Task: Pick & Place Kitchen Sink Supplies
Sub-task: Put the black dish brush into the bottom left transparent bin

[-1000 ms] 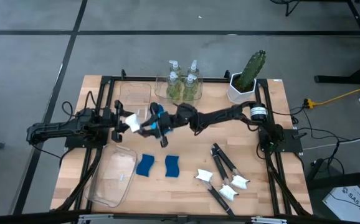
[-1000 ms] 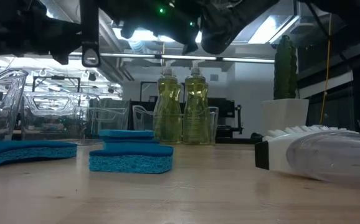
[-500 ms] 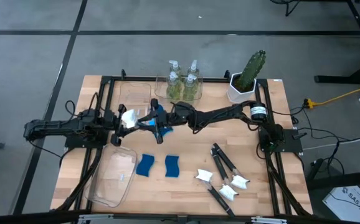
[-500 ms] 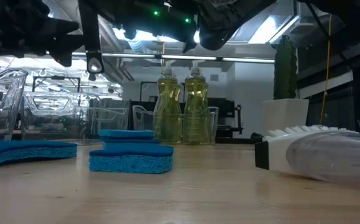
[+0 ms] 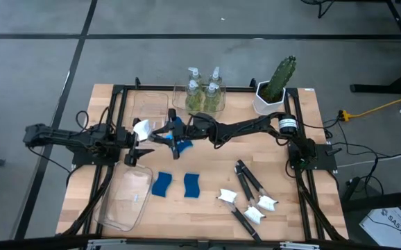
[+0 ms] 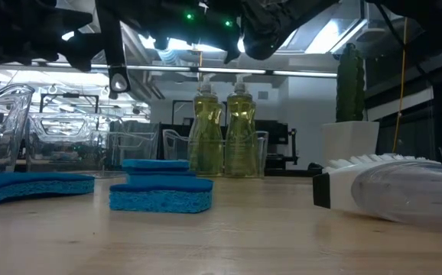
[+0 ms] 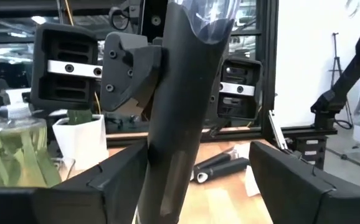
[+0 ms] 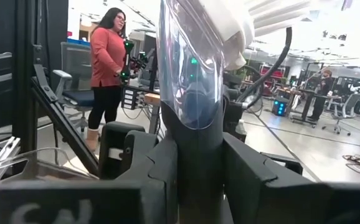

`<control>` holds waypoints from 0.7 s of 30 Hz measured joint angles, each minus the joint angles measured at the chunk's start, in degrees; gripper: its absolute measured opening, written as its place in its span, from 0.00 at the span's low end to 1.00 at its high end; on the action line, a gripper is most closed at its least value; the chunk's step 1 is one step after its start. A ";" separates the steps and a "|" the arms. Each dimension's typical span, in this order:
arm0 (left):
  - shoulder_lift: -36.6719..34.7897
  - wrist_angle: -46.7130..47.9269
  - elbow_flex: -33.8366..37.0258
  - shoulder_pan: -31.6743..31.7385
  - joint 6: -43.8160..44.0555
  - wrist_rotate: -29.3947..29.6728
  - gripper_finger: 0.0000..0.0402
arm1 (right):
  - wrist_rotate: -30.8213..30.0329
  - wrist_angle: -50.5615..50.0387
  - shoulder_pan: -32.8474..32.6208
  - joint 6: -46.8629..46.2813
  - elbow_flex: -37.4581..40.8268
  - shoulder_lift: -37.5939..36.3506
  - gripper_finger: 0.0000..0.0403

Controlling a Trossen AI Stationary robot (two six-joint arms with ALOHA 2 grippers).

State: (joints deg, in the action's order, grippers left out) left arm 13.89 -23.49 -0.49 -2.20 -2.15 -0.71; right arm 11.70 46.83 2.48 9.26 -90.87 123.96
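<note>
Compared with a second ago, the right gripper (image 5: 168, 137) and the dish brush (image 5: 142, 128) it carries have shifted a little toward the top of the high view. The left arm's elbow has drawn back toward the left edge.

Right gripper hangs above the table (image 5: 291, 208), left of centre. In the right wrist view its fingers (image 8: 161, 168) are pressed against the brush's black handle on both sides, with the clear neck and white bristle head rising above them. The brush is held off the table, its white head pointing toward the left arm.

Left gripper (image 5: 137, 146) sits just beside that head, in the left middle of the high view. In the left wrist view its fingers (image 7: 114, 180) are spread wide, with the handle passing between them and a gap on the right.

Two blue sponges (image 5: 162, 184) lie side by side on the wood in the lower centre. More dish brushes (image 5: 249, 191) lie in a loose cluster at lower right. Pump bottles of yellow-green soap (image 5: 204, 94) stand in a clear bin (image 5: 180, 104) at the top centre, left of the cactus (image 5: 278, 80). Another clear bin (image 5: 125, 201) lies at lower left.
</note>
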 joint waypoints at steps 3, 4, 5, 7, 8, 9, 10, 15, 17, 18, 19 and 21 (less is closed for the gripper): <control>2.20 -2.87 0.02 0.00 -0.15 0.06 0.69 | 0.12 -0.08 0.18 -0.09 -0.58 0.00 0.24; 2.98 -3.91 0.02 0.00 -0.20 0.19 0.69 | 0.19 -0.13 0.24 -0.18 -0.76 0.00 0.24; 3.70 -4.94 0.02 0.00 -0.36 0.21 0.69 | 0.20 -0.09 0.26 -0.19 -0.85 0.00 0.24; 5.16 -6.76 0.02 0.00 -0.91 0.10 0.69 | 0.21 -0.04 0.26 -0.17 -1.06 0.00 0.24; 5.76 -7.45 0.02 0.00 -1.12 0.07 0.69 | 0.22 -0.04 0.26 -0.17 -1.10 0.00 0.24; 6.37 -8.14 0.02 0.00 -1.31 0.07 0.69 | 0.22 -0.02 0.26 0.00 -1.12 0.00 0.24; 6.95 -8.67 0.02 0.00 -1.62 0.09 0.69 | 0.20 -0.02 0.28 0.07 -1.12 0.00 0.24; 9.18 -12.45 0.02 0.03 -1.89 1.09 0.68 | 0.07 1.37 0.60 -0.17 -1.15 0.00 0.24; 9.85 -14.28 0.02 -0.01 -2.81 3.29 0.68 | -0.53 2.31 0.71 0.19 -1.23 0.00 0.24; 10.12 -14.57 0.00 -0.02 -3.54 4.39 0.69 | -0.72 2.57 0.78 0.32 -1.25 0.00 0.24; 10.36 -14.45 -0.09 0.02 -4.37 5.39 0.69 | -0.80 2.70 0.81 0.43 -1.25 0.00 0.24; 10.99 -14.36 -0.43 0.28 -5.64 7.02 0.69 | -0.81 3.12 0.95 0.44 -1.25 0.00 0.24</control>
State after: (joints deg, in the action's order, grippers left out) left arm 24.89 -37.85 -0.92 -1.92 -7.79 6.31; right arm 10.90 49.95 3.44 9.69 -92.12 123.96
